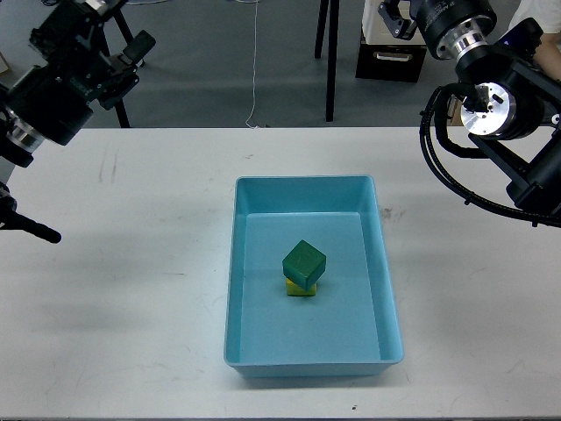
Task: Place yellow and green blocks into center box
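Note:
A green block (304, 260) sits on top of a yellow block (301, 290) inside the light blue box (387, 263) at the table's middle. Only the yellow block's lower edge shows under the green one. My left gripper (123, 60) is raised high at the top left, far from the box; it looks dark and its fingers cannot be told apart. My right arm is raised at the top right, and its far end (396, 17) is cut off by the upper edge. Neither gripper holds a block.
The white table (131, 307) carries only the box. Behind it on the floor stand black tripod legs (331, 61), a black and white case (393, 53) and a cardboard box (478, 92).

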You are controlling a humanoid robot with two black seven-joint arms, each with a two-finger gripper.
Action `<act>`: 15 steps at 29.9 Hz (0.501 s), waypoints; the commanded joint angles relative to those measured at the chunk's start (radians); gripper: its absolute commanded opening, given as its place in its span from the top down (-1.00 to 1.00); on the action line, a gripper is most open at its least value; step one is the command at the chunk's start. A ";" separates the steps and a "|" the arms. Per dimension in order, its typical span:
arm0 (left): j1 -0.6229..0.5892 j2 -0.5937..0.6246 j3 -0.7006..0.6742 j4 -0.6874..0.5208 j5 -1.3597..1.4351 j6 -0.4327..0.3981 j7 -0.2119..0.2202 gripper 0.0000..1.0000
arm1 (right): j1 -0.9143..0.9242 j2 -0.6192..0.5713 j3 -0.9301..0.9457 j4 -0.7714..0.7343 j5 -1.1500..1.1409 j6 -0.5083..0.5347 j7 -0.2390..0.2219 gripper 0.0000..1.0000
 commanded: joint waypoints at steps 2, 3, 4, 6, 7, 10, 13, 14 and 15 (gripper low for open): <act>0.129 -0.001 0.002 -0.097 -0.315 0.127 0.072 -1.00 | -0.211 -0.011 0.134 0.137 0.015 0.068 -0.039 -0.97; 0.146 -0.003 0.001 -0.102 -0.339 0.127 0.072 -1.00 | -0.262 -0.011 0.171 0.164 0.015 0.068 -0.046 -0.97; 0.163 -0.007 0.001 -0.104 -0.365 0.128 0.075 -1.00 | -0.319 -0.011 0.210 0.198 0.015 0.068 -0.057 -0.97; 0.192 -0.033 0.001 -0.102 -0.416 0.127 0.078 -1.00 | -0.413 -0.010 0.272 0.262 0.015 0.068 -0.074 -0.97; 0.212 -0.053 0.002 -0.104 -0.448 0.127 0.081 -1.00 | -0.462 -0.008 0.304 0.298 0.015 0.068 -0.078 -0.97; 0.282 -0.115 0.001 -0.116 -0.533 0.104 0.083 -1.00 | -0.612 0.009 0.384 0.387 0.017 0.068 -0.079 -0.97; 0.344 -0.174 0.001 -0.143 -0.611 0.099 0.080 -1.00 | -0.744 0.045 0.430 0.467 0.026 0.068 -0.080 -0.97; 0.365 -0.197 0.001 -0.150 -0.639 0.099 0.078 -1.00 | -0.788 0.055 0.447 0.494 0.035 0.072 -0.080 -0.97; 0.382 -0.219 0.001 -0.153 -0.657 0.098 0.078 -1.00 | -0.825 0.059 0.461 0.511 0.046 0.078 -0.080 -0.97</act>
